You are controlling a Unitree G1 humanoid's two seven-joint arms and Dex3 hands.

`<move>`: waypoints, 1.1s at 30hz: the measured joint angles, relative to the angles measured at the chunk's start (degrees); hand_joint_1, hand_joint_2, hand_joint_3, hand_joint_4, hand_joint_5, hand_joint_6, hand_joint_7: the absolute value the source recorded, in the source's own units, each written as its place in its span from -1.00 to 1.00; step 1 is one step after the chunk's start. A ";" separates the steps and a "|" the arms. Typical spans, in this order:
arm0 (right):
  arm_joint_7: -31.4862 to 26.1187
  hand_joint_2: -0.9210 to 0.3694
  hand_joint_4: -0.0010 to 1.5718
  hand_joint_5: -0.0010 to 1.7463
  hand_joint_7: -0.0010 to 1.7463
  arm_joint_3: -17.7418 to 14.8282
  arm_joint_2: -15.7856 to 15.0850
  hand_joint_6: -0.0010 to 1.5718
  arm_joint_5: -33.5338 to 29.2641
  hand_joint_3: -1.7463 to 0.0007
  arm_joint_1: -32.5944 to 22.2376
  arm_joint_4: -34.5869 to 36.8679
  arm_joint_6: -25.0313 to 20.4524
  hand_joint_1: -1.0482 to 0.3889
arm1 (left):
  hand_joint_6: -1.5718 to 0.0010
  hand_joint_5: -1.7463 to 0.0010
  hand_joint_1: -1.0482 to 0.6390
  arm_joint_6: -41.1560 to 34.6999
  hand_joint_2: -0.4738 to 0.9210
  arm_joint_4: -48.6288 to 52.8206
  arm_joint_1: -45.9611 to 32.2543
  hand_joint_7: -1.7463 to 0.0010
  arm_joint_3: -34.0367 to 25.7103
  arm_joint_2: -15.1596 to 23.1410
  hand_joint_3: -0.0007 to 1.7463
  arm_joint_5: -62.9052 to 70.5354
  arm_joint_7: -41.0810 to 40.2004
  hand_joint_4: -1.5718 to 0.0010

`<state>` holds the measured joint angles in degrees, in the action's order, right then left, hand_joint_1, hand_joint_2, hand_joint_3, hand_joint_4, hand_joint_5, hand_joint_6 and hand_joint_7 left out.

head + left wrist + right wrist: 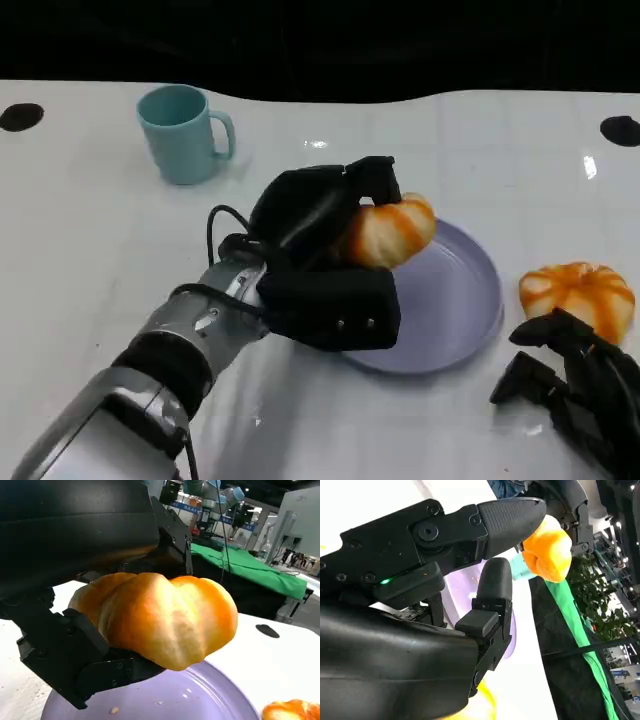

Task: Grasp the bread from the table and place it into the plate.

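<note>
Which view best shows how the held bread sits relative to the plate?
The left wrist view: the held bread, gripped by the left robot hand, hangs just above the purple plate. The head view shows it over the plate's rim from above. The right wrist view catches only part of it, beyond the right robot hand.

No writing, brand or number can be read on any object on the table: the light blue ceramic mug, the round lavender plastic plate and the glossy white tabletop are all plain. In the left wrist view a blue banner with white characters hangs in the far background of the hall, but it is too small and blurred to read. A small green light glows on the black casing in the right wrist view, with no label beside it.
</note>
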<state>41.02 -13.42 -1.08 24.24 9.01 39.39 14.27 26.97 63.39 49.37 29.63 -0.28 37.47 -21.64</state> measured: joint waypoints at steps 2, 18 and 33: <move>0.01 -1.00 -0.15 0.76 0.41 0.06 0.00 -0.23 -0.02 0.74 0.00 -0.02 0.00 -0.31 | 0.10 -1.00 0.03 -0.41 0.43 1.18 0.48 -1.00 0.72 -0.90 0.41 0.83 -0.02 -0.19; -0.72 -1.00 -0.15 0.75 0.42 0.67 0.07 -0.25 -0.04 0.75 -0.29 -0.96 -0.51 -0.30 | 0.65 0.56 -0.54 -3.80 1.00 4.32 4.36 0.97 0.90 -2.59 -0.42 -1.27 14.99 0.78; -0.13 -1.00 -0.15 0.75 0.40 0.52 0.06 -0.24 0.20 0.76 -0.17 -0.82 -0.91 -0.31 | 0.74 0.78 -0.95 -6.06 1.00 2.78 6.11 0.99 4.44 0.01 -0.11 1.36 22.44 1.00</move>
<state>40.89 -12.90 -1.02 24.44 8.84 38.57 13.36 20.91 66.17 55.48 34.07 -0.27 38.83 0.80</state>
